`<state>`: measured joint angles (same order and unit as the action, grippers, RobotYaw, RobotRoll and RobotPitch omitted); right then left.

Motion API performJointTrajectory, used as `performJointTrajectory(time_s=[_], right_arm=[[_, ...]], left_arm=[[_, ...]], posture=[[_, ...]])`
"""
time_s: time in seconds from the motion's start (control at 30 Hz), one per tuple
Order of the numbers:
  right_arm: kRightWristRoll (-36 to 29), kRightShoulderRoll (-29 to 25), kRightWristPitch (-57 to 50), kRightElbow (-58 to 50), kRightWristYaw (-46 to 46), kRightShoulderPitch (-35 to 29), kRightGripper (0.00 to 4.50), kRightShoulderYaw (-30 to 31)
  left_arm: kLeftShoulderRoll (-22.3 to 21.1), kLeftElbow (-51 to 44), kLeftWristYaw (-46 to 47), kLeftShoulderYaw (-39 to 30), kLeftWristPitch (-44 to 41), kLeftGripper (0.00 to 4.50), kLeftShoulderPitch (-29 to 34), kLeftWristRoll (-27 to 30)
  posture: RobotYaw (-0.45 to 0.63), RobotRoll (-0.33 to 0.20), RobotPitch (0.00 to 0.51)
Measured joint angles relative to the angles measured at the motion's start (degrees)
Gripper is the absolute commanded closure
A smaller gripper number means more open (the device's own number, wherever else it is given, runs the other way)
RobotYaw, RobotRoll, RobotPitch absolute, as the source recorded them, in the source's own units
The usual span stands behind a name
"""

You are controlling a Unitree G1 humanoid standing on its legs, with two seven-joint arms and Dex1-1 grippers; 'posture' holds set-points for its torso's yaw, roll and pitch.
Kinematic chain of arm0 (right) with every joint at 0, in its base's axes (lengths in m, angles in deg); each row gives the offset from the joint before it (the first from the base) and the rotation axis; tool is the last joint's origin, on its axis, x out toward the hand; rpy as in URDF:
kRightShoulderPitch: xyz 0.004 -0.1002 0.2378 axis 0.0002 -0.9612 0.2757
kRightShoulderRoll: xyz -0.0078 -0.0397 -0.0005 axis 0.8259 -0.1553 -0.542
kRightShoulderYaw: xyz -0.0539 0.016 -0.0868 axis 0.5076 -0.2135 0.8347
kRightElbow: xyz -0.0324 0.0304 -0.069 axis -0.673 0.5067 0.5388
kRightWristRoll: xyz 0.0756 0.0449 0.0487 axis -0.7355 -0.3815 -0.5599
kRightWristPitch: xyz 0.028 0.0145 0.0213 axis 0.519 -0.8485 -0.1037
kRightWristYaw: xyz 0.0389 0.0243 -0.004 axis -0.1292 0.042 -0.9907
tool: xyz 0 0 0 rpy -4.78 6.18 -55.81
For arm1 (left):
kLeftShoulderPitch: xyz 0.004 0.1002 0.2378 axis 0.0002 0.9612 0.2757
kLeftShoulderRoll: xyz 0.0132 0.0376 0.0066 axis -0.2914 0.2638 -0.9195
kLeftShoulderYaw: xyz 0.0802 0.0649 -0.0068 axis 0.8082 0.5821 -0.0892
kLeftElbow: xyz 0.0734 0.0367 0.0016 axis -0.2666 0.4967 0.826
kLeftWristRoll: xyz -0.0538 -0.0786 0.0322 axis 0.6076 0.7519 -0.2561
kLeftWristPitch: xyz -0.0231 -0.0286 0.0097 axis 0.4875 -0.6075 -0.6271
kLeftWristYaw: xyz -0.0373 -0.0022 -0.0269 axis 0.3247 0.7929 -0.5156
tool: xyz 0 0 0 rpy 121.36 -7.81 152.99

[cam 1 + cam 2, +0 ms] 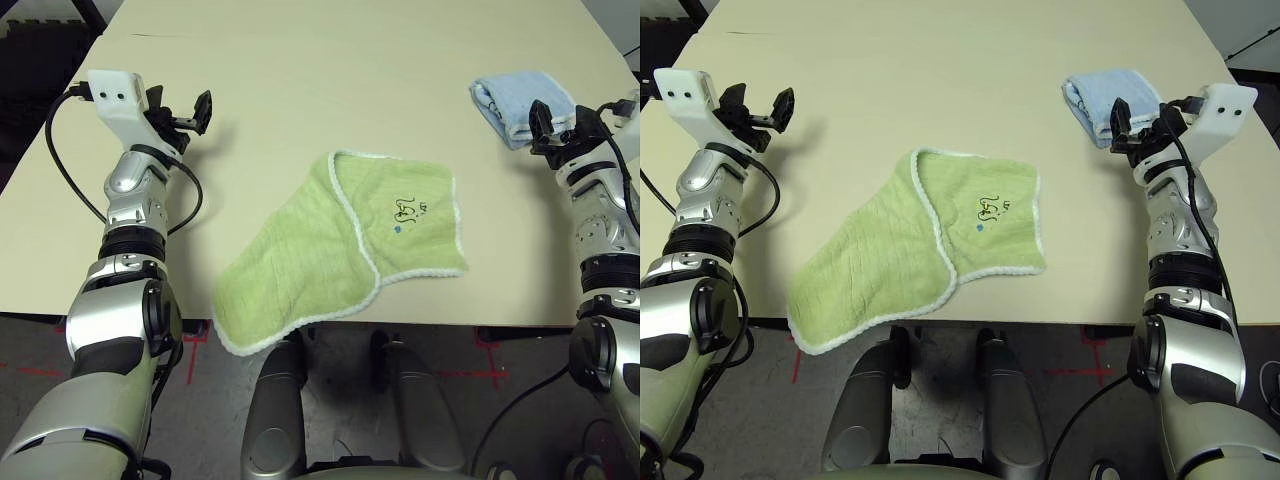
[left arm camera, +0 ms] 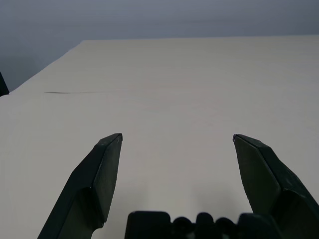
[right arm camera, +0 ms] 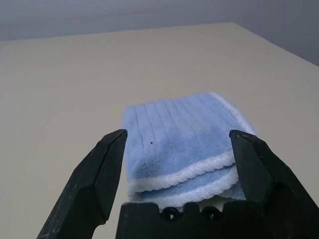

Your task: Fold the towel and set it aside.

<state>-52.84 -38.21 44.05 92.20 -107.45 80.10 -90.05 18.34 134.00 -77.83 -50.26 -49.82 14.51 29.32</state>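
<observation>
One green towel (image 1: pixel 345 245) lies nearest, at the table's (image 1: pixel 300 80) front edge, its seven o'clock corner hanging over; it is loosely doubled over on itself, untidy, so the real folding and the setting aside look still to do. Beyond, at nine o'clock, the left gripper (image 1: pixel 182 110) hovers spread wide, empty. At three o'clock the right gripper (image 1: pixel 1137 118) gapes likewise, holding nothing, before one folded blue towel (image 3: pixel 184 144). Two towels, two grippers.

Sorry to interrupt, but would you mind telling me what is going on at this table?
A humanoid robot is set up to fold the green towel, which lies loosely half-folded at the table's near edge, one corner hanging over. Neither gripper touches it: the left gripper and the right gripper are raised, open and empty. A folded blue towel sits to the right.
</observation>
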Motion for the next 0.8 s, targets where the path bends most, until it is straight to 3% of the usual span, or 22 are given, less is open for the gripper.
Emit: performJointTrajectory(time_s=[0.63,0.8], right_arm=[[0.24,5.72,-0.94,-3.46,3.05,-1.66,0.04,1.35],[0.17,4.84,-2.43,-4.74,1.34,-1.29,0.04,1.70]], left_arm=[[-2.72,2.40,-2.92,-0.20,-2.89,0.00,-0.12,0.11],[-2.71,3.47,-10.69,0.14,-3.40,0.00,-0.67,0.32]], posture=[[0.07,0.000,0.237],[0.04,0.000,0.235]])
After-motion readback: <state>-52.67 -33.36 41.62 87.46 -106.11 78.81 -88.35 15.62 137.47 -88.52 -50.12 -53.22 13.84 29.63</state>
